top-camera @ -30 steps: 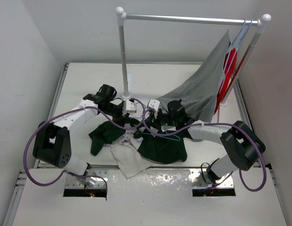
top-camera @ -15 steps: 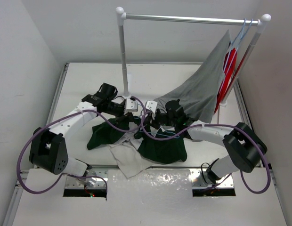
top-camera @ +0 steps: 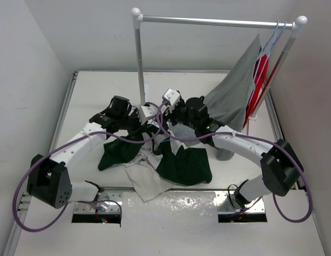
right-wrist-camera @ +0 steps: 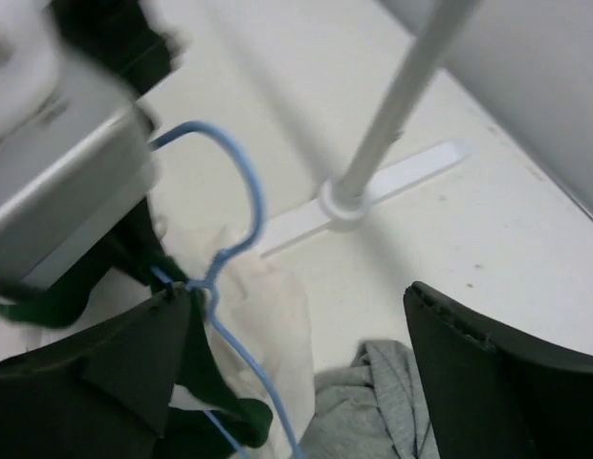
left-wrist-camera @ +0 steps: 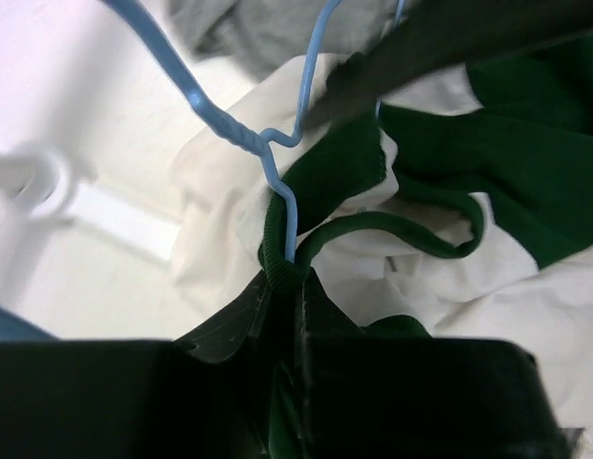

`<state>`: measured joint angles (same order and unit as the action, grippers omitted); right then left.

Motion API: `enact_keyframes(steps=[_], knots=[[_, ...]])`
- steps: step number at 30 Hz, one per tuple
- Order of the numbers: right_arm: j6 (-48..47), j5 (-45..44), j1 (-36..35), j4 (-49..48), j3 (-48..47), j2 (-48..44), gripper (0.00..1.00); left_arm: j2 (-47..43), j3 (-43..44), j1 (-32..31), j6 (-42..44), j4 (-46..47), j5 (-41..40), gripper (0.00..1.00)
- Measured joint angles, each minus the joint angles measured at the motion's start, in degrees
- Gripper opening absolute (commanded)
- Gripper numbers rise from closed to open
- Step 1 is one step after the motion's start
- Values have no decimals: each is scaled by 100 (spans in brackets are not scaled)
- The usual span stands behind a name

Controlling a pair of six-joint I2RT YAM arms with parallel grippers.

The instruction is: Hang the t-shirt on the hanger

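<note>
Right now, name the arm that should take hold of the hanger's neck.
Right. The right end effector is open, and the hanger neck sits beside one of its fingers. The left end effector is shut on the t-shirt collar, so it looks occupied.

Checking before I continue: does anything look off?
Yes: the grey shirt on the rail hangs pulled aslant toward the right arm, not straight down. The t-shirt lies bunched on the table.
</note>
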<state>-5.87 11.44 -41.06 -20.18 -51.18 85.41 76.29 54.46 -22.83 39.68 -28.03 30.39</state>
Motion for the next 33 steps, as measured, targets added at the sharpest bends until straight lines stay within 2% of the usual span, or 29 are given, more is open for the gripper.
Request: enact_keyframes(steps=[3,6,8,12,13,14,16,18,26,33], knots=[[385,-535,4,24,-177,-181,97,-254,-35,11,-426,87,-575,0],[927,-1200,4,151,-17,-588,96,-334,-35,46,-767,210,-1012,0],[1237,-1532,9,177,125,-831,92,-332,-35,83,-933,251,-1198,0],[1875,-2013,9,96,476,-1034,65,-332,-35,236,-1193,260,-1235,0],[2070,-2063,11,26,638,-1036,48,-332,-35,264,-1276,267,-1248,0],[2240,-2079,11,-74,833,-1025,41,-330,-35,275,-1338,286,-1290,0],[2656,-2028,9,-295,1231,-951,33,-321,-35,291,-1462,341,-1423,0],[3084,-1915,2,-448,1462,-726,35,-306,-33,293,-1556,387,-1563,0],[4207,-1453,-297,-1150,1467,575,53,-302,-33,299,-1644,428,-1644,0],[4693,-1102,-470,-1379,1106,1604,58,-302,-33,299,-1687,470,-1644,0]])
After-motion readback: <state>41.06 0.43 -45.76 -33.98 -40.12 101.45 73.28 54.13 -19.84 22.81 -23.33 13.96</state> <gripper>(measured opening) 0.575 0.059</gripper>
